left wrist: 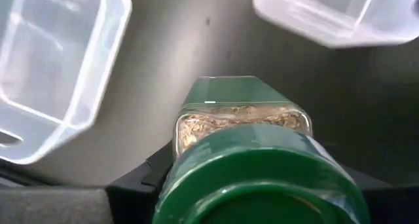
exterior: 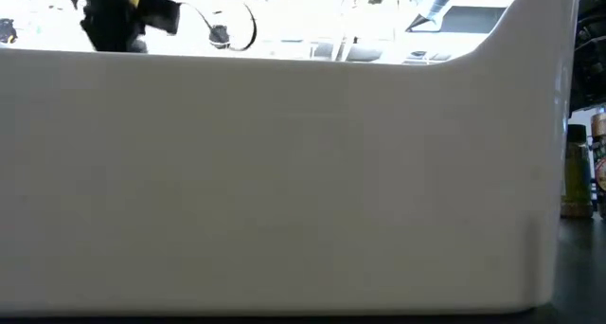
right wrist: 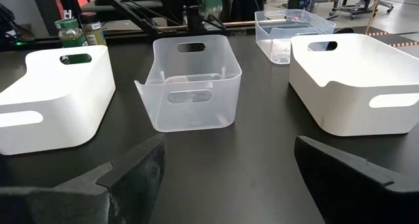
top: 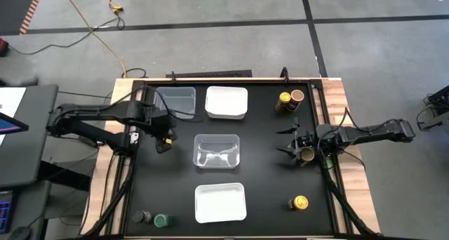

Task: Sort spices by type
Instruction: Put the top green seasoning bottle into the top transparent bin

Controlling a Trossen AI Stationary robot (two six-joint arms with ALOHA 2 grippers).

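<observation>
My left gripper [top: 163,142] hangs over the table's left side, between the two clear trays, shut on a green-lidded spice jar [left wrist: 242,122] filled with dried herbs. My right gripper [right wrist: 229,178] hovers at the right edge, open, with nothing between its fingers. A yellow-lidded jar [top: 284,102] and a tan-lidded jar [top: 297,97] stand at the far right. Another yellow-lidded jar [top: 299,203] stands near right. A green-lidded jar [top: 162,220] and a dark-lidded jar [top: 142,217] stand near left. A tan round top [top: 306,154] shows beside my right gripper. My left gripper holds the green-lidded jar at its lid end [left wrist: 196,152], coming from above and pointing steeply down. The wide green lid [left wrist: 262,185] hides where the fingers meet it. The jar hangs below the gripper, bottom end [left wrist: 229,90] down, clear of the table.
Four trays stand on the black table: clear [top: 175,100] and white [top: 226,102] at the far side, clear [top: 217,151] in the middle, white [top: 220,202] near. In the low view the near white tray's wall [exterior: 284,191] blocks nearly everything.
</observation>
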